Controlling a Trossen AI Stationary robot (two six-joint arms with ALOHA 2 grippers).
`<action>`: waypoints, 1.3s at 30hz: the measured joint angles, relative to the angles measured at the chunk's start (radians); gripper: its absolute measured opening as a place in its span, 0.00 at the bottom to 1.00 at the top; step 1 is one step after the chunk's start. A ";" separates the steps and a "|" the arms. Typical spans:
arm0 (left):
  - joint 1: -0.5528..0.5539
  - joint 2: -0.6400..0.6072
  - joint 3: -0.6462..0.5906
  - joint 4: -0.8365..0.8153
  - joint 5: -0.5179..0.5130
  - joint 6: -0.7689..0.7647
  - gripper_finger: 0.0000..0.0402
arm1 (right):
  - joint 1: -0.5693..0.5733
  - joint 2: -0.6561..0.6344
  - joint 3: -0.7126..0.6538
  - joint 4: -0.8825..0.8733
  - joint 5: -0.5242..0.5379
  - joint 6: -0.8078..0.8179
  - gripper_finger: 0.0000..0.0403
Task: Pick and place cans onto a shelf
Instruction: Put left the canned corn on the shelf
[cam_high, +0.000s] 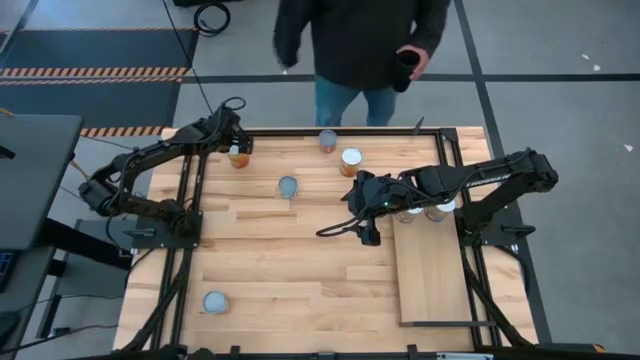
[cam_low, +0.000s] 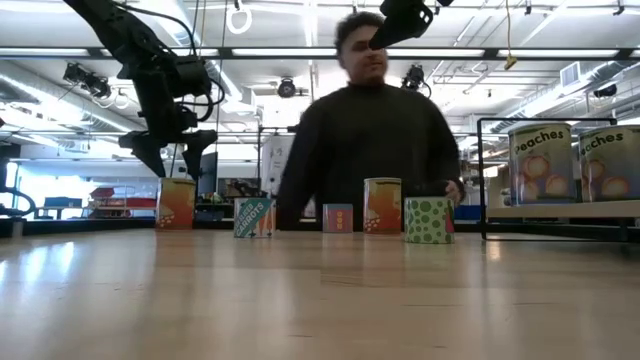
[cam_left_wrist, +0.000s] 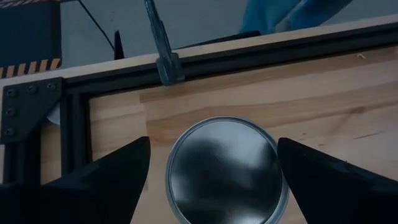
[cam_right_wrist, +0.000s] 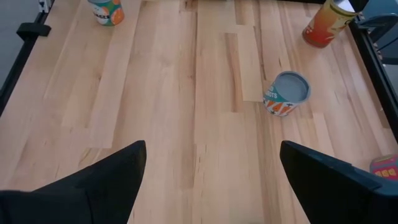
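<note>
a person in a dark top (cam_high: 350, 40) stands behind the plank-striped wooden table (cam_high: 290, 260).

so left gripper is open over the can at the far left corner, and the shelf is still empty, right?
Not empty. The high view shows two cans already on the shelf, at its far end, partly under the right arm. The rest holds: the left gripper is open above the can at the far left corner.
</note>
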 joint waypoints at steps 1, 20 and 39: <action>0.000 0.000 0.000 -0.007 -0.002 -0.002 0.89 | 0.000 0.000 0.000 0.000 0.000 0.000 0.94; -0.013 -0.024 0.001 -0.037 0.025 0.056 0.89 | 0.000 0.000 0.000 -0.006 0.000 0.000 0.94; -0.025 -0.046 0.005 -0.014 0.061 0.159 0.89 | 0.000 0.000 0.000 -0.007 0.000 0.007 0.94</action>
